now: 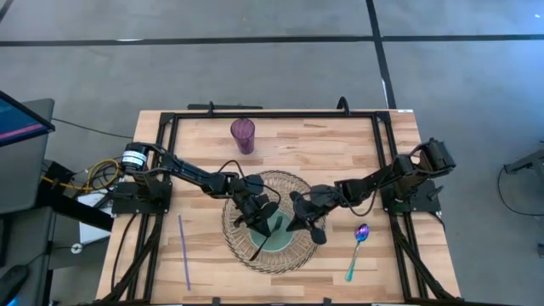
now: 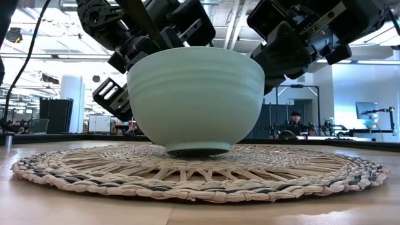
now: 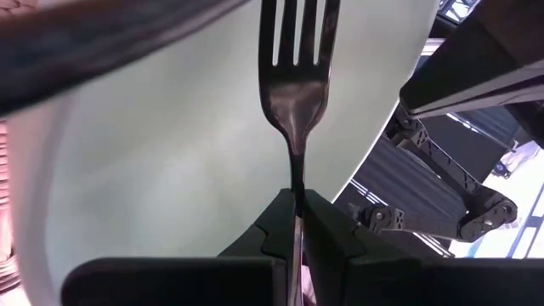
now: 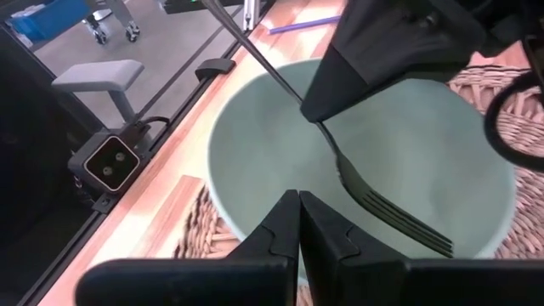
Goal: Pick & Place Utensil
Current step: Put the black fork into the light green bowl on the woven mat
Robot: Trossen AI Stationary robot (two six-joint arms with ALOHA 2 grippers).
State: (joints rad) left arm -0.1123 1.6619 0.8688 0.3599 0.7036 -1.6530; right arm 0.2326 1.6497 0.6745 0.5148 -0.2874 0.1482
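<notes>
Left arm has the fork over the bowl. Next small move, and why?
Probably lower a touch, then open. The left gripper is shut on the fork, whose tines point down inside the pale green bowl on the woven mat. The right gripper, shut and empty, hangs at the bowl's rim.

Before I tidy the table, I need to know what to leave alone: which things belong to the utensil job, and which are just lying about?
In the job:
fork, held by the left gripper
pale green bowl
woven mat
right gripper, shut, beside the bowl

Lying about:
purple cup
spoon
purple straw
</notes>
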